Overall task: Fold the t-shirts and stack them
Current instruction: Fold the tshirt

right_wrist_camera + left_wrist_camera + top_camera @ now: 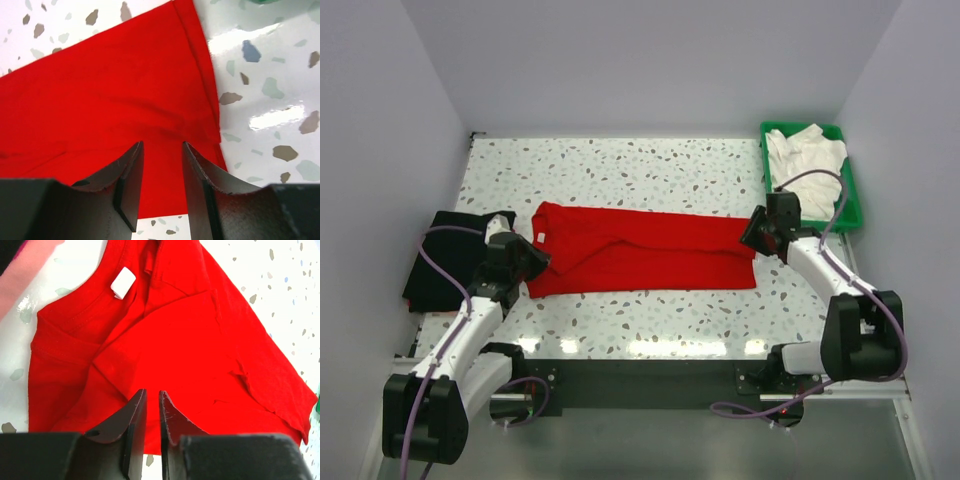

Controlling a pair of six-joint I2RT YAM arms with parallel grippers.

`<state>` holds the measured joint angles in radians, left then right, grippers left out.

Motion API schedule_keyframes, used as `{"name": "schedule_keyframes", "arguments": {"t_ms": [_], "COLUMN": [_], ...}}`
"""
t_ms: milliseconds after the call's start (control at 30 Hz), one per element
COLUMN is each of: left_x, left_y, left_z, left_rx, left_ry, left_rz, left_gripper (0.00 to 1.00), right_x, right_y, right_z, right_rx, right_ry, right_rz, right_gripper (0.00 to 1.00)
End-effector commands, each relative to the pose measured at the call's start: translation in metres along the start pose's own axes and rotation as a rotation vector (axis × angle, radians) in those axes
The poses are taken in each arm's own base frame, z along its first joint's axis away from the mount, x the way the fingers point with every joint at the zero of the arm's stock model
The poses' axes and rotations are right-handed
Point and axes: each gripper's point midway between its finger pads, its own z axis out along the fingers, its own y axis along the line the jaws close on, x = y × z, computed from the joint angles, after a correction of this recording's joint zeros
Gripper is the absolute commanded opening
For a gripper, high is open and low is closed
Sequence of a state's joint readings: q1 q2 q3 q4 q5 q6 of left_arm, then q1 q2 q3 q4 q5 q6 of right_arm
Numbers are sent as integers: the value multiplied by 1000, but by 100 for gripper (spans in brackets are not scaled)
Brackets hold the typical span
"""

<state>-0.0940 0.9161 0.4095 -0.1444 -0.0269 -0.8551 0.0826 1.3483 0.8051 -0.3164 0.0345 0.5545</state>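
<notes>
Top external shows the red t-shirt (650, 258) lying as a long folded band across the table (620, 165), left gripper (533, 258) at its collar end, right gripper (752, 236) at its hem end. Only the wrist views show the jaws: left barely parted near the white neck label (123, 282), right spread wider, neither pinching cloth.

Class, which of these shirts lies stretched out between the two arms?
The red t-shirt, mid-table; the black one lies at the left edge, and the white ones are heaped in the green tray.
</notes>
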Motion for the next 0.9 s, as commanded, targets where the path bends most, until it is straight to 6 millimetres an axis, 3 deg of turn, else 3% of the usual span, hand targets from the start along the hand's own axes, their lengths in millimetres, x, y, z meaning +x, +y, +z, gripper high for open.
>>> {"name": "schedule_keyframes", "arguments": {"t_ms": [0,233,400,467,633,867], "left_x": [-3,-16,-18,-33,-51,-49], "left_y": [-4,-12,-19,-40,-75,-84], "left_z": [1,9,29,35,63,99], "left_rx": [9,-18,-40,14,38,-36], "left_ry": [-18,-30,-3,-27,-4,37], "left_rz": [-20,-40,-50,-38,3,70], "left_gripper": [21,29,43,48,52,49], "right_x": [-7,12,19,23,39,50], "right_y": [29,89,134,143,147,129], "right_z": [1,10,19,26,32,35], "right_rx": [-60,-93,-158,-165,-185,-161], "right_ry": [-17,11,43,58,94,101], "right_rz": [-40,-201,-305,-330,-361,-390], "right_gripper": [40,41,41,41,40,40]}}
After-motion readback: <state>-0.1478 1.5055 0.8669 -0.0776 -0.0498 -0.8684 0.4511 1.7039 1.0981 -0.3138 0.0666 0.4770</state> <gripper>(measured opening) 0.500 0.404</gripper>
